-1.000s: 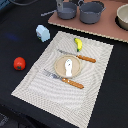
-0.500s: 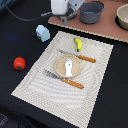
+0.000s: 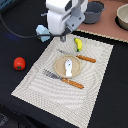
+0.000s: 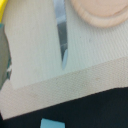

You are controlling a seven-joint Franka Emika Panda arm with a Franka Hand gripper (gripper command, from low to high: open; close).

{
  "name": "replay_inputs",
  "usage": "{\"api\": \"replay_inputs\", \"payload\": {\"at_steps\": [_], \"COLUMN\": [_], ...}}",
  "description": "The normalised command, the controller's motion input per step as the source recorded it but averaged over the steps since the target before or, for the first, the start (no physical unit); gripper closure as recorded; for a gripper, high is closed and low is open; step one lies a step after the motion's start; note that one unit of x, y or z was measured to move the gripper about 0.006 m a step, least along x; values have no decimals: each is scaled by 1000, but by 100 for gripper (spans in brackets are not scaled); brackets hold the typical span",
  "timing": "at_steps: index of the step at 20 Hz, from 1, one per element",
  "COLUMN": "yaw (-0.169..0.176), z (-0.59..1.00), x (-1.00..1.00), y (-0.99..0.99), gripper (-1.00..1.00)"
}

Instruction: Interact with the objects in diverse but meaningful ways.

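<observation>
On the placemat (image 3: 95,85) lay one tan plate (image 3: 60,68) carrying one small white elongated piece (image 3: 69,68), its long axis running toward the mat's far edge. One fork (image 3: 62,78), one knife (image 3: 80,57) and one yellow banana (image 3: 78,44) lay around it. One red tomato (image 3: 19,63) sat off the mat. One pale blue-white carton (image 3: 42,33) and one dark grey two-handled pot (image 3: 94,12) stood beyond. No writing was legible. The gripper (image 3: 63,35) hung over the mat's far edge; I cannot tell how its jaws stood.

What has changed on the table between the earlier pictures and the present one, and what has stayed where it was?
The arm has swung in from the back of the table, and its gripper is now over the far edge of the placemat, beside the carton. Nothing has been taken hold of. The tomato, banana, plate, fork, knife and pot have not moved.
</observation>
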Motion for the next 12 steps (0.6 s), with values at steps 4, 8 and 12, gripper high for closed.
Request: {"api": "replay_inputs", "payload": {"at_steps": [4, 8, 12], "yaw": [-91, -105, -121], "z": [-214, -231, -164], "x": [399, 328, 202], "y": [-204, -156, -139], "gripper": [-100, -100, -100]}}
